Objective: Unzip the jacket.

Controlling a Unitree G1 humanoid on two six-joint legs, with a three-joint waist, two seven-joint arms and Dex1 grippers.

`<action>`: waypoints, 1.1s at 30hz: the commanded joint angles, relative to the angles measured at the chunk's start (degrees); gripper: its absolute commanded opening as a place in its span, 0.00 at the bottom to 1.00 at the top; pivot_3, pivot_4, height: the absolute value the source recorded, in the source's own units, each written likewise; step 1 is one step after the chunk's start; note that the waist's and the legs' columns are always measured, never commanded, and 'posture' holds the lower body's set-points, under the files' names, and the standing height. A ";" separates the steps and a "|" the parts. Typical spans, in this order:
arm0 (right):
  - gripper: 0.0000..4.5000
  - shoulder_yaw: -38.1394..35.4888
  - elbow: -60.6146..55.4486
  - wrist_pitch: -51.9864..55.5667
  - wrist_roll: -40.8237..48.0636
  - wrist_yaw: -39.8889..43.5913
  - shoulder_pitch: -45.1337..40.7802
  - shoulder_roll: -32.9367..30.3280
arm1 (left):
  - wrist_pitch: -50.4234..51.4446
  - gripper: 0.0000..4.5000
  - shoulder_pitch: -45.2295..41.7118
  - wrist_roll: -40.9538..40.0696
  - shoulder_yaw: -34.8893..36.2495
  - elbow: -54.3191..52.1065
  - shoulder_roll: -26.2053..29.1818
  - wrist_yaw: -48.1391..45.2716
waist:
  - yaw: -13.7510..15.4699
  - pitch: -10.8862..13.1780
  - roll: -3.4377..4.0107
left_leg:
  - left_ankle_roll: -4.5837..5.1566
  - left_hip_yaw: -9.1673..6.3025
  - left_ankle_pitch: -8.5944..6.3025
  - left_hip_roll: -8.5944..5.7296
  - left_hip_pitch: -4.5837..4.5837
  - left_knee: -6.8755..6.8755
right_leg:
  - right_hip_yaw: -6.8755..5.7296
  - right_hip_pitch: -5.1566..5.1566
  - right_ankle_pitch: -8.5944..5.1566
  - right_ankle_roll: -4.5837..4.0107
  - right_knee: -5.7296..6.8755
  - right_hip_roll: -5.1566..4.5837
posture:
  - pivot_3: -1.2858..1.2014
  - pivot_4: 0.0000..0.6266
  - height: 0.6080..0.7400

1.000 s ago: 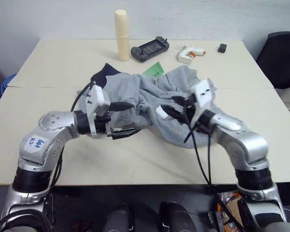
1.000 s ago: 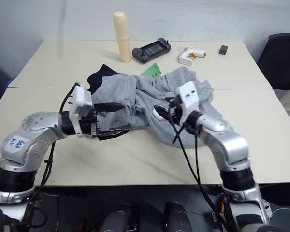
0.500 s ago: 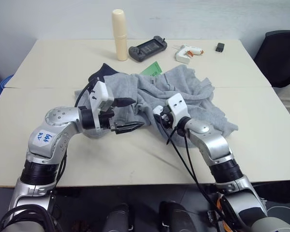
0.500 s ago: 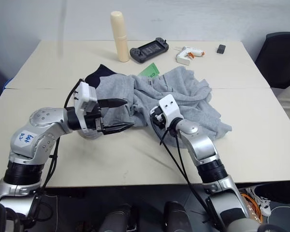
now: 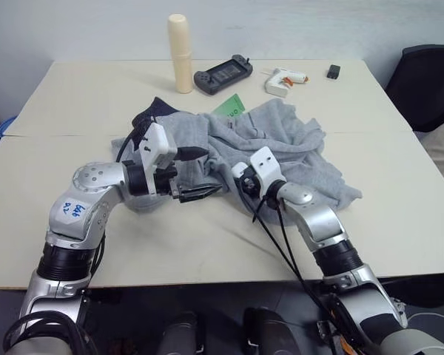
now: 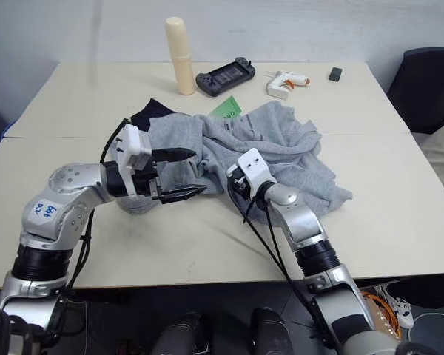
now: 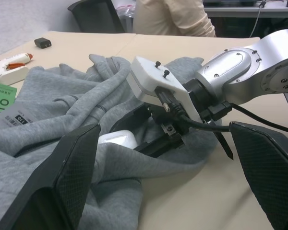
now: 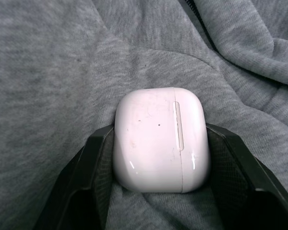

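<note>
The light grey jacket (image 5: 288,144) lies crumpled on the table (image 5: 81,96), with its dark navy collar (image 5: 155,111) at the back left. At the jacket's left fold my left gripper (image 5: 207,171) is open, its two fingers level and spread, with nothing between them. My right gripper (image 5: 240,176) rests low on the jacket's front middle fold. It is shut on a small white rounded case (image 8: 159,136), which sits against the grey fabric. In the left wrist view that white case (image 7: 117,139) shows at the right gripper's tips.
At the back of the table stand a cream bottle (image 5: 180,43), a handheld game console (image 5: 222,72), a white glue gun (image 5: 285,78) and a small black block (image 5: 333,71). A green card (image 5: 233,105) pokes from under the jacket. A black chair (image 5: 425,81) is at the right. A person (image 7: 173,17) sits beyond the table.
My right arm has come down and in toward the jacket's middle, and now grips the white case. The left gripper has stayed open in about the same place. The camera shifted slightly.
</note>
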 commanded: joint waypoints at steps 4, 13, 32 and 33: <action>0.52 -8.24 -15.16 6.39 5.89 0.94 3.10 -1.75 | -0.93 1.00 -2.04 0.06 0.08 -2.41 -0.81 0.22 | 0.17 0.00 0.00 | 0.00 -0.02 0.00 0.00 -0.03 0.01 | 0.00 0.00 0.00 0.00 -0.02 -0.01 | 0.52 0.24 1.00; 0.52 -35.20 -23.72 17.37 10.63 0.88 14.89 -21.50 | -2.85 1.00 -2.23 1.66 -1.33 -1.56 -1.61 -0.69 | 1.80 0.00 0.00 | 0.07 -0.05 -0.03 -0.06 -0.06 0.04 | -0.02 0.07 0.01 0.01 -0.12 -0.06 | 0.52 0.24 1.00; 1.00 -51.37 -6.51 12.88 18.09 -0.29 21.37 -26.82 | -5.99 1.00 -1.53 4.17 -3.11 -0.45 -2.44 -1.95 | 1.52 -0.03 0.14 | 0.07 0.14 0.04 -0.03 0.11 -0.06 | 0.13 0.05 0.01 0.02 0.00 0.00 | 0.52 0.24 1.00; 1.00 -50.41 -7.37 12.70 18.11 1.33 21.92 -28.17 | -6.02 1.00 -1.27 4.27 -2.94 -0.46 -2.07 -1.95 | 1.55 -0.02 0.16 | 0.09 0.14 0.05 -0.04 0.10 -0.06 | 0.13 0.05 0.01 0.02 -0.01 -0.02 | 0.52 0.24 1.00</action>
